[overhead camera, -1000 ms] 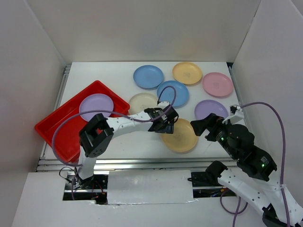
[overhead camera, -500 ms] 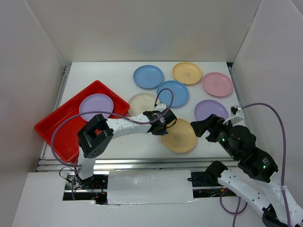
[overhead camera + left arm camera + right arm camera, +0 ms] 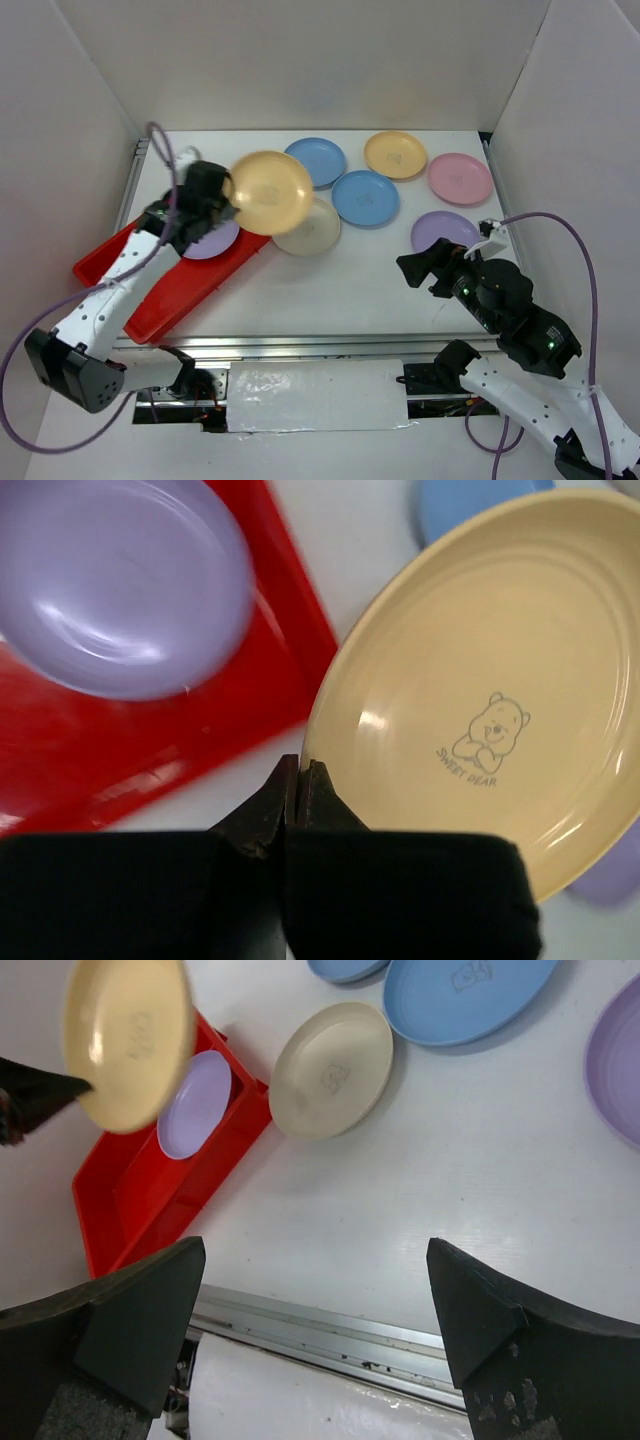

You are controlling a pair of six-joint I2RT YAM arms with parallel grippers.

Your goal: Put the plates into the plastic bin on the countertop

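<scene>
1. White walls close in the white table (image 3: 350,290). The red bin (image 3: 165,300) lies at its left side, with one purple plate (image 3: 207,243) already inside.
2. On the rim of a yellow plate (image 3: 270,192) the left gripper (image 3: 298,780) is closed tight. The plate hangs tilted in the air near the right corner of the bin. In the top view it covers part of a cream plate (image 3: 318,232) that lies on the table.
3. At the front right the right gripper (image 3: 315,1260) stands wide open and holds nothing.
4. I judge that the step in hand is to carry the yellow plate into the bin.
   - It should go more to the left, until the whole plate is over the red floor.
   - Its low edge should stay above the raised rim of the bin.
5. Only the thin edge is pinched, so the plate may swing or slip. A slow move is better. Level the plate, lower it close to the bin floor beside the purple plate or on it, and only then open the gripper.
</scene>
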